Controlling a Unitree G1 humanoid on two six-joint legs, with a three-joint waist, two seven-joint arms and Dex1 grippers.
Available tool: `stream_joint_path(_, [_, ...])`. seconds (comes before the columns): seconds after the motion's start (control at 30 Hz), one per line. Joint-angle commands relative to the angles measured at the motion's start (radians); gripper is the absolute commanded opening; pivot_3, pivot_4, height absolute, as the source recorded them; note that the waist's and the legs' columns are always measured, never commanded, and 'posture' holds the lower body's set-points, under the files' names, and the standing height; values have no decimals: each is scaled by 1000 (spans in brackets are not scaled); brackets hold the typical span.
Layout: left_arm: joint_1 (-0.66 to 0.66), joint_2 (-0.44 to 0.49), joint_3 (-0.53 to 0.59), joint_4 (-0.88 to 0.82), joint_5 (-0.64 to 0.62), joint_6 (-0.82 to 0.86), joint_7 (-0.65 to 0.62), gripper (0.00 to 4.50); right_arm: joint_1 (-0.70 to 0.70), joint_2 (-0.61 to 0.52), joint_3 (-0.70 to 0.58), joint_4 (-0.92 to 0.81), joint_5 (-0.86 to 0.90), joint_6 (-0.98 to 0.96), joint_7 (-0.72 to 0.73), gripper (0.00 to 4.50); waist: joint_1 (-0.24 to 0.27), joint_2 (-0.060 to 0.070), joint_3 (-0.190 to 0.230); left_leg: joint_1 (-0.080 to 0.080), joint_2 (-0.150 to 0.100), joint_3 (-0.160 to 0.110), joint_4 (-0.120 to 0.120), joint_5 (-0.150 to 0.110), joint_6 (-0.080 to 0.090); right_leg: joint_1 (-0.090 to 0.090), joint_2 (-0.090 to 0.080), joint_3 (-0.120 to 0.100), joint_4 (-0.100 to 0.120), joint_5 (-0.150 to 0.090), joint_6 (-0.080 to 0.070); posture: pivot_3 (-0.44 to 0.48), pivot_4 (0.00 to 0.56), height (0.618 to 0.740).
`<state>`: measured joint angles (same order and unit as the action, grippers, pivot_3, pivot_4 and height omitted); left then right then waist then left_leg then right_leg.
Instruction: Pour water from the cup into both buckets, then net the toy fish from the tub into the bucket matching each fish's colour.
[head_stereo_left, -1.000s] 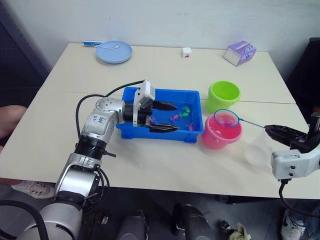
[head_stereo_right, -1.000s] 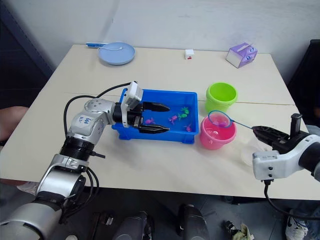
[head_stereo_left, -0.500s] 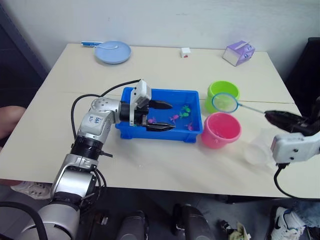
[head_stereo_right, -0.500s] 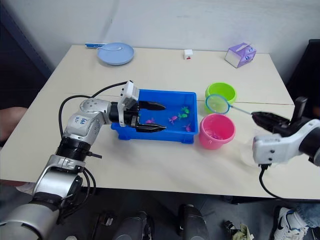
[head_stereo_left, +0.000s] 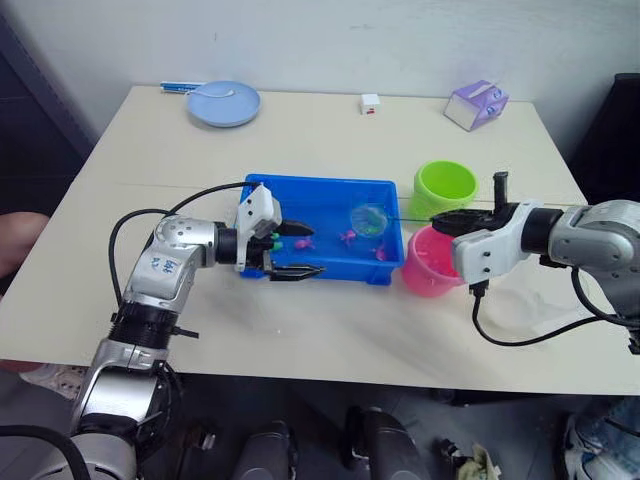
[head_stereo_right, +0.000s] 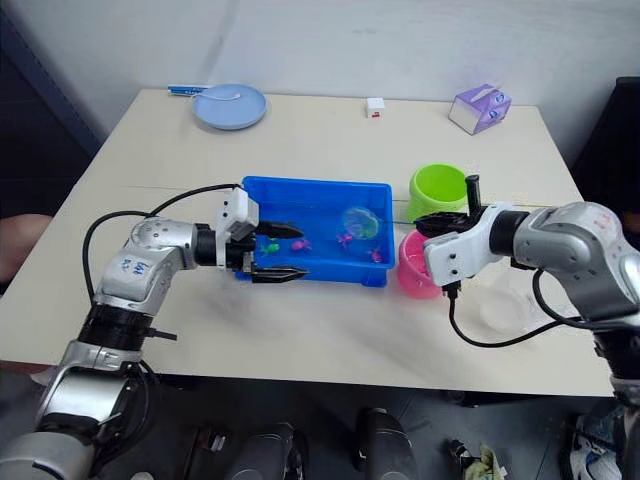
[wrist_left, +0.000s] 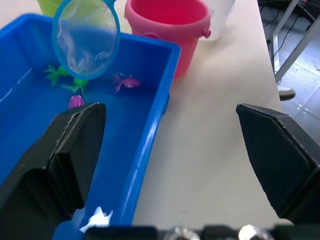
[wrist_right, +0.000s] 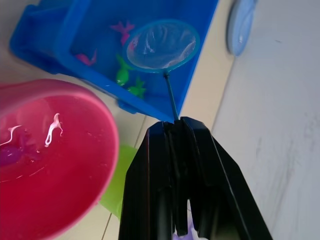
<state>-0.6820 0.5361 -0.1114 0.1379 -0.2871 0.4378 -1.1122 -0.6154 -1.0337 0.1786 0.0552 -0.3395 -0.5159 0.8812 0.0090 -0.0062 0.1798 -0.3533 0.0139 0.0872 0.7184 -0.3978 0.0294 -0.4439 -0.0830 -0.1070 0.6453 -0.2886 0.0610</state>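
The blue tub (head_stereo_left: 262, 190) sits mid-table with small pink fish (head_stereo_left: 347, 236) and green fish (wrist_left: 60, 75) in it. My left gripper (head_stereo_left: 300, 250) is open, one finger above the tub's front left part and the other above the table just outside its front wall. My right gripper (head_stereo_left: 442, 218) is shut on the thin handle of a blue net (head_stereo_left: 368, 217), whose hoop hangs over the tub's right part. The pink bucket (head_stereo_left: 430, 268) stands right of the tub, with the lime green bucket (head_stereo_left: 445, 188) behind it. The clear cup (head_stereo_left: 527, 300) stands further right.
A pale blue plate (head_stereo_left: 223, 103) with a spoon lies at the far left of the table. A small white cube (head_stereo_left: 370, 103) and a purple box (head_stereo_left: 476, 104) stand along the far edge. My right arm's cable droops over the table in front of the cup.
My right gripper has swung the net left, from over the pink bucket, past the green bucket, to over the tub. My left gripper has drawn back toward the tub's front left corner.
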Motion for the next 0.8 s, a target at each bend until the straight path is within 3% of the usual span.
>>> stream_joint_path(0.03, [21, 29, 45, -102, -36, 46, 26, 4500, -57, -5, 26, 80, -36, -97, -4, 783, -1, 0, 0, 0, 0, 0, 0, 0, 0, 0, 0, 0, 0, 0, 0, 0, 150, 739])
stream_joint_path(0.47, [41, 44, 52, -159, -60, 101, 56, 4500, -93, 77, 43, 55, -8, -84, 7, 783, -12, 0, 0, 0, 1, 0, 0, 0, 0, 0, 0, 0, 0, 0, 0, 0, 150, 739])
stream_joint_path(0.8, [25, 22, 39, -138, -56, 85, 56, 4500, -154, 3, 69, 132, -52, -140, 39, 783, -11, 0, 0, 0, 0, -1, 0, 0, 0, 0, 0, -1, 0, 0, 0, 0, 150, 739])
